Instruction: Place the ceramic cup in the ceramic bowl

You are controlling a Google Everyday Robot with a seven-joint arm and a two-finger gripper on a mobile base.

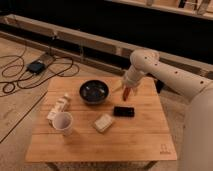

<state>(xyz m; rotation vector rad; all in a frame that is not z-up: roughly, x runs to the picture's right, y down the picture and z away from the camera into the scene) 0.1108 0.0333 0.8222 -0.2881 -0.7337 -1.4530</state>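
Note:
The ceramic cup is a small pale tapered cup standing upright near the front left of the wooden table. The ceramic bowl is round, dark and glossy, and sits at the table's back middle, apart from the cup. My gripper hangs at the end of the white arm, just right of the bowl and above the table, far from the cup. It holds nothing that I can see.
A white labelled bottle lies next to the cup at its back left. A flat black phone-like thing lies below the gripper. A pale packet lies at the table's middle front. Cables and a power box lie on the floor at the left.

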